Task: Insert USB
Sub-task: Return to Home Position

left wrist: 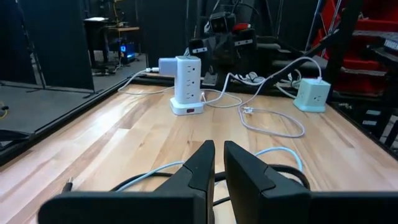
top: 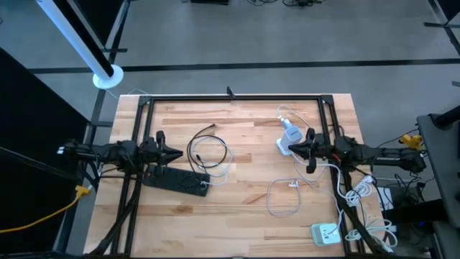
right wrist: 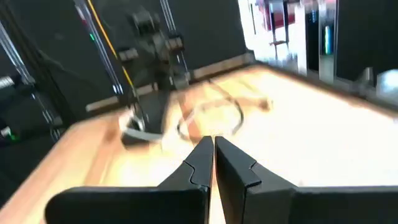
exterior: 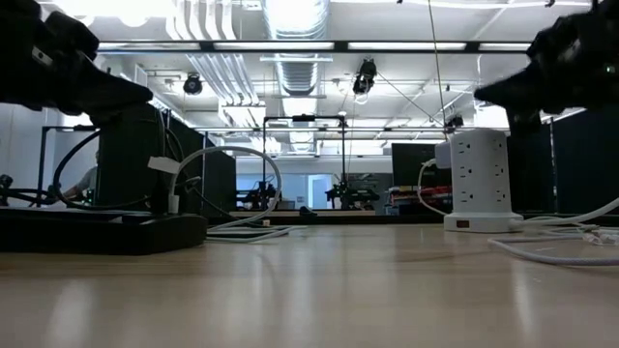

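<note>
One flat black outlet extension (top: 176, 180), with one black cable (top: 190, 147) and one pale blue cable (top: 229, 160) at its end, lies just beside the closed, empty left gripper (top: 178, 153), while the right gripper (top: 292, 150), likewise closed, hovers by one white outlet tower (top: 290, 134).

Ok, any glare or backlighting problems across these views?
Low view: the ceiling lights backlight the left gripper and right gripper into silhouettes, and the table carries a sheen. Right wrist view: strong light washes out the table's right side. High and left wrist views: evenly lit, no glare.
</note>
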Available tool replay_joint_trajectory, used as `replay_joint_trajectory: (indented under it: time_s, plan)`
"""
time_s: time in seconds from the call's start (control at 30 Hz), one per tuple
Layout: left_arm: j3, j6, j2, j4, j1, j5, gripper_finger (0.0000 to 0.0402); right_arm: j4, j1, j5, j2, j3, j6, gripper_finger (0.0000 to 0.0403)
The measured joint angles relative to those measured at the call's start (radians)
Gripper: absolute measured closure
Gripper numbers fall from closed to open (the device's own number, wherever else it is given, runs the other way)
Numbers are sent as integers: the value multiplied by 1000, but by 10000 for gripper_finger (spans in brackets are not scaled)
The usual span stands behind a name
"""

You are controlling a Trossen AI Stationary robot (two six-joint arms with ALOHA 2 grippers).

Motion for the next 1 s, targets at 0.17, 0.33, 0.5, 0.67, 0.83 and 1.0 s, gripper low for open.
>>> replay_joint_trajectory:
  time_s: [0.17,0.33,0.5,0.67,0.83,1.0]
  plan:
    - [0,0,19,0,0,1,378,-8,0,-40,13,0,-50,403]
    - [0,0,34,0,0,2,378,-8,0,-40,30,0,-190,403]
    - [0,0,49,0,0,2,377,-9,0,-42,31,0,-243,403]
    - [0,0,59,0,0,2,377,-10,0,-42,31,0,-234,403]
    - [0,0,69,0,0,2,377,-10,0,-42,31,0,-234,403]
    - [0,0,72,0,0,2,377,-11,0,-41,31,0,-234,403]
